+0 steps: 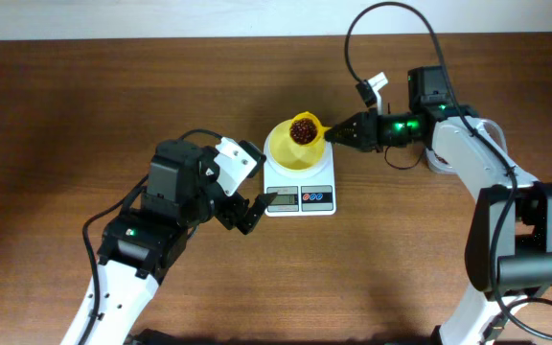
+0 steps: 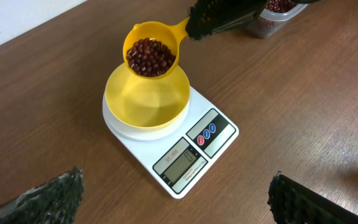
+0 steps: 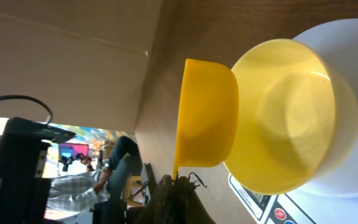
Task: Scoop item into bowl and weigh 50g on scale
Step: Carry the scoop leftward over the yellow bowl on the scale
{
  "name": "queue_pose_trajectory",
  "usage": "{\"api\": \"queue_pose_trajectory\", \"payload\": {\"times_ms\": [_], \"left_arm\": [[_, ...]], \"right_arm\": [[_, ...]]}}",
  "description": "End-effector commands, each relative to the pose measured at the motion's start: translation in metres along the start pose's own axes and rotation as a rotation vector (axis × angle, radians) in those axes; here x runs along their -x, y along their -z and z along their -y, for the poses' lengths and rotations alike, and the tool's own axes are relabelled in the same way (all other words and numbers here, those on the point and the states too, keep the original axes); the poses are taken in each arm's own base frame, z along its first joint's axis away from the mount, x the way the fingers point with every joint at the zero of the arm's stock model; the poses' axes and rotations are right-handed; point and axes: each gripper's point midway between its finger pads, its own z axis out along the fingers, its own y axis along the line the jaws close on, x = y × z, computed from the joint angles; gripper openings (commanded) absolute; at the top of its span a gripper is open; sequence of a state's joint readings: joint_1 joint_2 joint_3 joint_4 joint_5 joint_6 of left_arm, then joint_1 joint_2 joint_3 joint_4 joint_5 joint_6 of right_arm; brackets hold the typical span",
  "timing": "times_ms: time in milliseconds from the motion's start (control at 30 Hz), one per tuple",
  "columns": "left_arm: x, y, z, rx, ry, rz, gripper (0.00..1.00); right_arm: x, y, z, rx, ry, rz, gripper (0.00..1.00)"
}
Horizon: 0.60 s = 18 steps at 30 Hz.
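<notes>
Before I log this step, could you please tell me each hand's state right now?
Left hand: open, holding nothing.
Right hand: closed on the handle of the scoop, which is full of beans.

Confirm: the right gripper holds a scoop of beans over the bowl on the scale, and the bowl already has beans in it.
One point is wrong: the bowl is empty, as the left wrist view shows. The right gripper holds the scoop of beans over it on the scale.
</notes>
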<state>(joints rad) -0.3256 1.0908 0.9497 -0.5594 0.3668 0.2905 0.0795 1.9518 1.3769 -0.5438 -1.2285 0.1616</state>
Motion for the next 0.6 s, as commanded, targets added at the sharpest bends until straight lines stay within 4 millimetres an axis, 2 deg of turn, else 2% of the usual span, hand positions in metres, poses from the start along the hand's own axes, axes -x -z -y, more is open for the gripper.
{"api": "queue_pose_trajectory", "payload": {"times_ms": [0, 100, 433, 567], "left_arm": [[-0.002, -0.001, -0.001, -0.001, 0.019, -0.005, 0.99], [-0.002, -0.001, -0.001, -0.001, 0.019, -0.005, 0.99], [-0.002, -0.001, -0.001, -0.001, 0.019, -0.005, 0.99], [-0.002, -0.001, -0.001, -0.001, 0.019, -0.005, 0.99]], "right_arm": [[0.000, -0.006, 0.012, -0.064, 0.003, -0.002, 0.04], [0.001, -0.005, 0.021, -0.116, 0.005, 0.007, 0.04], [0.002, -0.005, 0.022, -0.123, 0.281, -0.007, 0.04], [0.009, -0.003, 0.030, -0.176, 0.351, 0.004, 0.04]]}}
